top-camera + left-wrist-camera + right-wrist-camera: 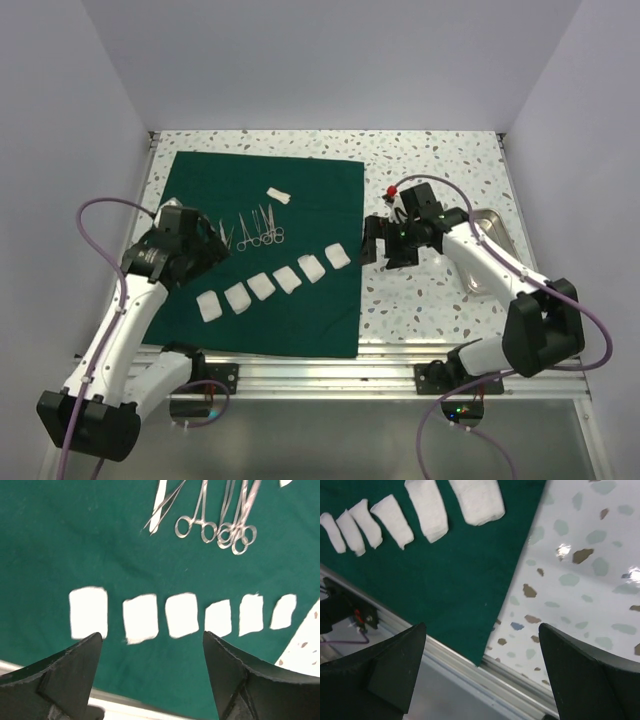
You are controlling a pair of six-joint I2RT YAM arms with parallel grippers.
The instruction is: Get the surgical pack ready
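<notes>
The surgical pack is a broad dark green cloth spread flat on the table's left half, also in the left wrist view and the right wrist view. Several white gauze squares lie on it in a slanted row. Behind them lie steel scissors and clamps. My left gripper hovers open over the cloth's left part, empty. My right gripper hangs open and empty just off the cloth's right edge, about halfway along it.
A shiny steel tray sits at the right, partly under my right arm. A small white folded piece lies on the cloth's far part. The speckled tabletop ends at an aluminium rail along the near edge.
</notes>
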